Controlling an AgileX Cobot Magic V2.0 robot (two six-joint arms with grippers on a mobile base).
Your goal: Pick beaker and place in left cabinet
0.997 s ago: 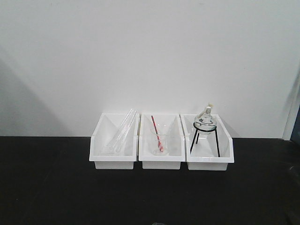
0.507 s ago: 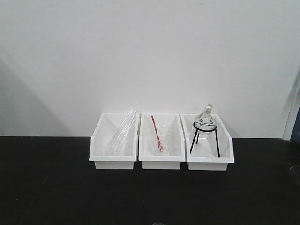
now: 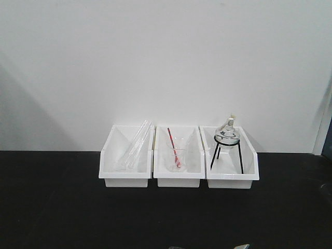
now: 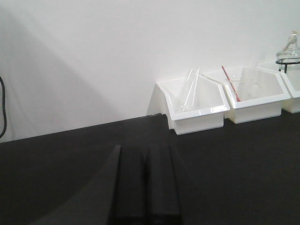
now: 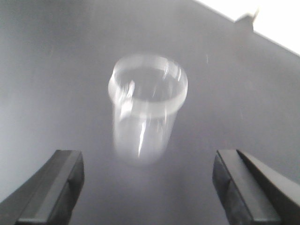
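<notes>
Beaker (image 5: 146, 112) stands upright on tabletop (image 5: 56, 70), long axis vertical, centred just ahead of my right fingers (image 5: 61, 183), spread wide, empty. Left fingers (image 4: 131, 187) pressed together, empty; right arm nearer

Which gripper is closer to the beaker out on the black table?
Right. The right gripper is open, with the beaker just ahead, centred between its fingers. The left gripper, shut, faces the white bins; the beaker isn't in its view.
</notes>
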